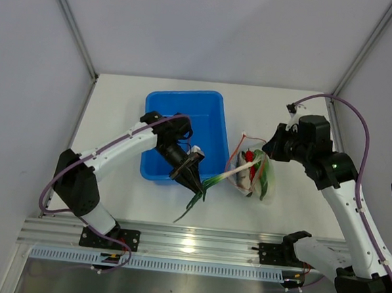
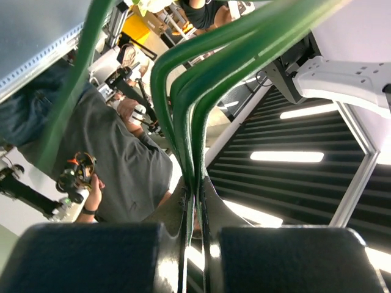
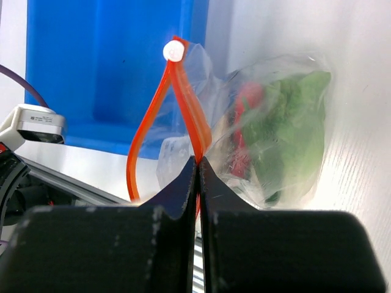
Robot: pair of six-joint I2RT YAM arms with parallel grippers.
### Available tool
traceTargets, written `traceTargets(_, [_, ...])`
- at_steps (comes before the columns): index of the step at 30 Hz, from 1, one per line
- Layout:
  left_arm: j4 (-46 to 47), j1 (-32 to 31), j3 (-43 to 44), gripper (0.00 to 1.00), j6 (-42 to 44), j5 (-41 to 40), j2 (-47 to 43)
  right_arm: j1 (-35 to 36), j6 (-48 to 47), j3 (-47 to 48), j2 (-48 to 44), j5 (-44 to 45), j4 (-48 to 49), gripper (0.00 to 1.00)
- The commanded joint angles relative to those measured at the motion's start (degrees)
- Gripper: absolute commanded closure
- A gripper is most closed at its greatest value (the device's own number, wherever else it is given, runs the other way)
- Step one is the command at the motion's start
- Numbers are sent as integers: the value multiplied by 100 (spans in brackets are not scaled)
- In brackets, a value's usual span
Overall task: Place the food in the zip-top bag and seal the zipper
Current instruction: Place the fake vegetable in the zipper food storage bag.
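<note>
The left tool (image 1: pixel 194 182) is pressed together on a bunch of dark green long scallion leaves (image 1: pixel 190 206), holding them just off the front right corner of the blue plastic bin (image 1: pixel 185 112). In the left wrist view its black fingers (image 2: pixel 91 256) meet with almost no gap, and the green strips rise from between them and curve away. From that grip a whitish stalk (image 1: pixel 233 171) runs to the right, its far end reaching the mouth of the clear crinkly zip-top bag (image 1: pixel 257 184). The green tips point toward the near edge of the white surface (image 1: pixel 118 100).

The bag hangs just right of the bin, between the two tools. The right tool (image 3: pixel 199 162) pinches one side of the orange-red zipper strip (image 3: pixel 192 110) at the bag's mouth. The strip's two halves part below a small white slider (image 3: pixel 173 52), so the mouth stands open. Blurred through the plastic are a red chili (image 3: pixel 247 104) and a green leafy cabbage head (image 3: pixel 293 128), both inside the bag.
</note>
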Motion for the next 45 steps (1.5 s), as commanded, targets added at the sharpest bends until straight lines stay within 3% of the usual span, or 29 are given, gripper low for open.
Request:
traceTargets(1, [-309, -54, 51, 95, -80, 228, -112, 163, -9, 48, -220, 284, 415, 100])
traceTargets(18, [-722, -107, 1158, 91, -693, 228, 671, 1332, 149, -128, -484, 1320, 468, 100])
traceTargets(25, [885, -125, 1439, 93, -2259, 263, 460, 1947, 88, -154, -327, 1849, 389, 100])
traceTargets(27, [607, -133, 1676, 94, -1920, 141, 582, 2000, 79, -155, -300, 1954, 389, 100])
traceTargets(32, [-1183, -195, 3562, 99, -312, -421, 1487, 2009, 70, -67, -98, 1920, 345, 100])
traceTargets(35, [-1495, -274, 4531, 100, 51, -870, 1954, 2009, 140, 4, 25, 1850, 345, 100])
traceTargets(42, [-1163, -406, 4078, 100, 202, -1125, 1876, 1983, 369, 65, 122, 1542, 451, 100])
traceTargets(45, [-618, -406, 3350, 100, 140, -1125, 1726, 1922, 492, 56, 166, 1349, 477, 100])
